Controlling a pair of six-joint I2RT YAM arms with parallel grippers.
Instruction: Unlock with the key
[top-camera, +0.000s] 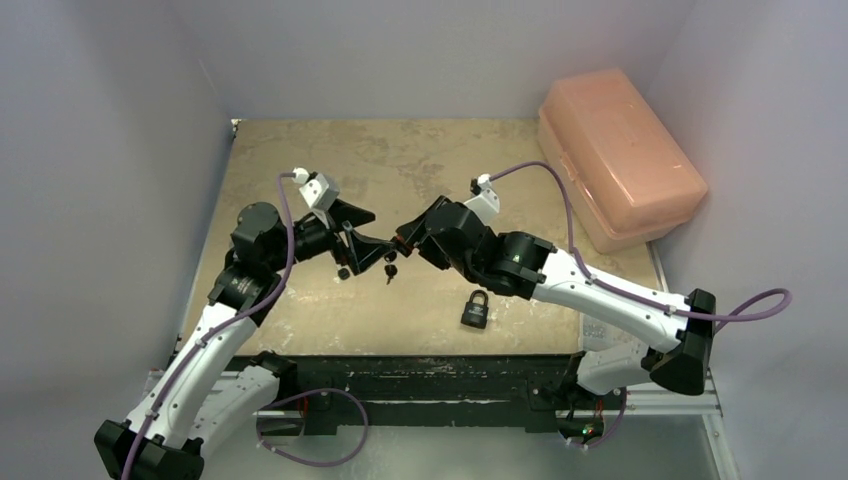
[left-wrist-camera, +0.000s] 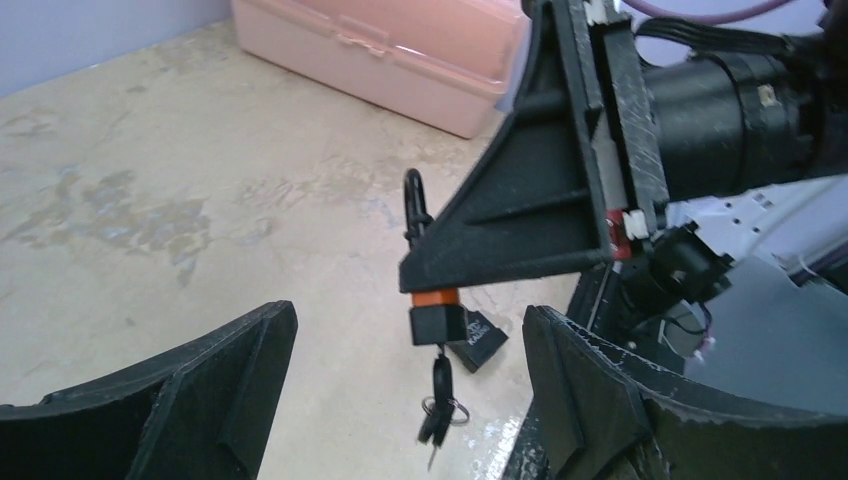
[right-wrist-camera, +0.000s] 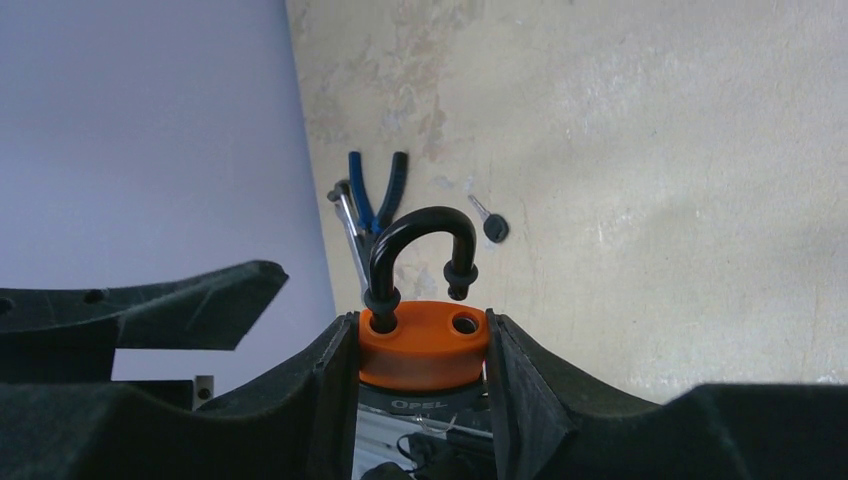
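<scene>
My right gripper (right-wrist-camera: 423, 345) is shut on an orange-topped padlock (right-wrist-camera: 425, 350) and holds it above the table. Its black shackle (right-wrist-camera: 420, 240) is sprung open, with one leg out of its hole. In the left wrist view the padlock (left-wrist-camera: 437, 318) hangs from the right gripper's fingers (left-wrist-camera: 520, 220), and a bunch of keys (left-wrist-camera: 438, 400) dangles from its underside. My left gripper (left-wrist-camera: 408, 313) is open, its jaws wide on either side of the padlock and keys and touching neither. In the top view the two grippers (top-camera: 375, 240) (top-camera: 408, 240) meet mid-table.
A second, black padlock (top-camera: 476, 308) lies on the table near the front, also in the left wrist view (left-wrist-camera: 478, 340). Blue-handled pliers (right-wrist-camera: 372, 195) and a loose key (right-wrist-camera: 490, 225) lie by the left wall. A pink lidded box (top-camera: 620, 155) stands back right.
</scene>
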